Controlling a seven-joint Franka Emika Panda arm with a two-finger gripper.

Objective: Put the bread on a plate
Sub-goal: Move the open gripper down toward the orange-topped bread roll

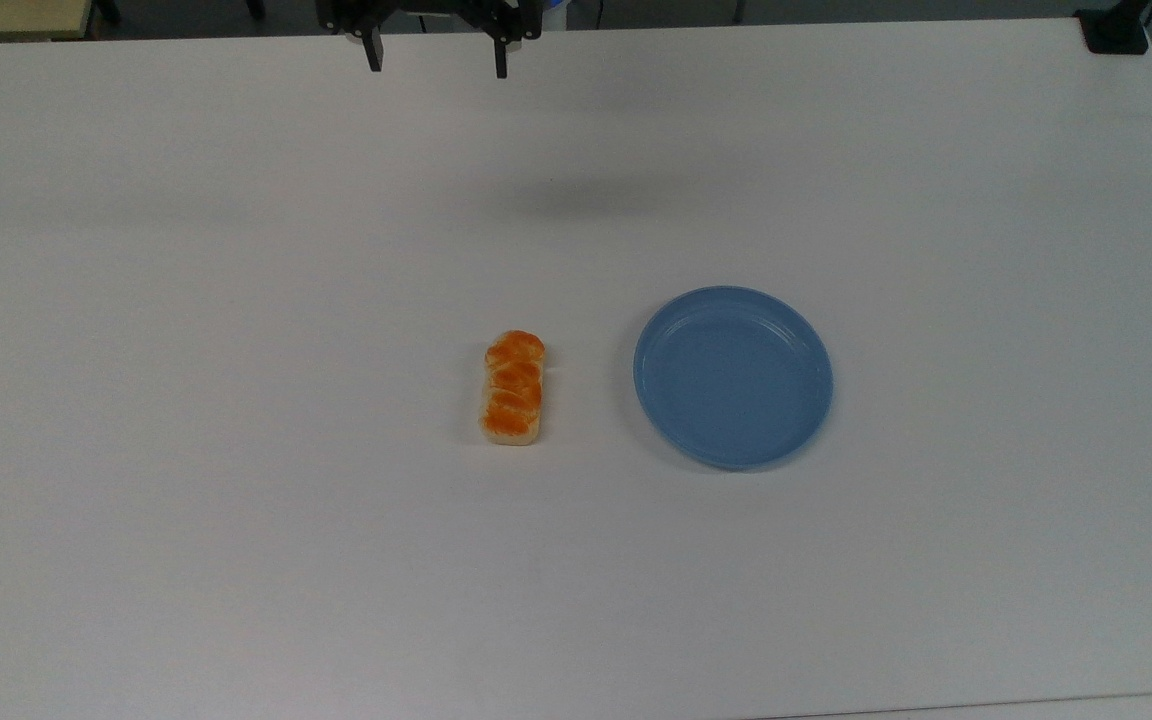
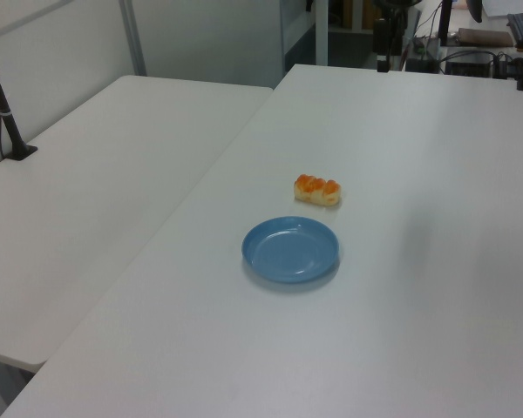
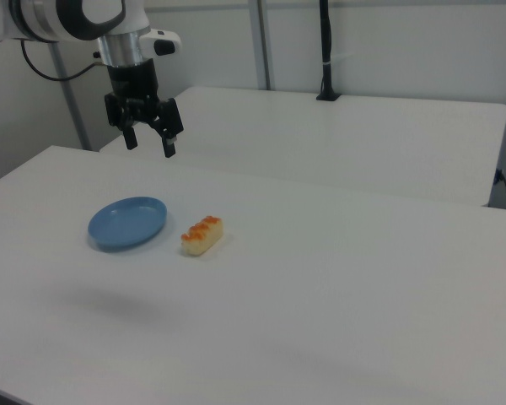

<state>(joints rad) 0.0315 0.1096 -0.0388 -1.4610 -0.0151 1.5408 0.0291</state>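
Note:
The bread, a small oblong loaf with an orange-brown segmented top, lies flat on the white table, lengthwise toward the top view's far edge. It also shows as bread and bread. The light-blue plate sits a short gap to the bread's right in the top view, with nothing on it; plate, plate. My gripper hangs high in the air near the top view's far edge, open, holding nothing; gripper is well above and apart from both things. The left view shows it too.
A second white table joins this one along a seam. A black post on a clamp base stands on it. Another black clamp sits at the top view's far right corner. Cluttered equipment lies beyond the table.

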